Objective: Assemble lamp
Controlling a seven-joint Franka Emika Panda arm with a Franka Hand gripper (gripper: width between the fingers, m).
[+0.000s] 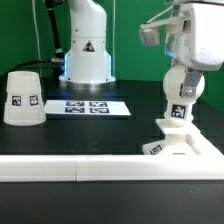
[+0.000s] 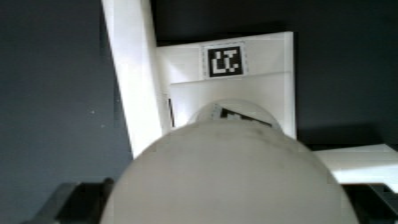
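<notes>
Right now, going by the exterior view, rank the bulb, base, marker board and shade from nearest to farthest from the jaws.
1. bulb: held between the jaws, at the exterior view's right.
2. base: directly under the bulb, same side.
3. marker board: flat on the table, toward the middle.
4. shade: standing at the exterior view's far left.

Matt white plastic bulb, base and shade; matt black table.
</notes>
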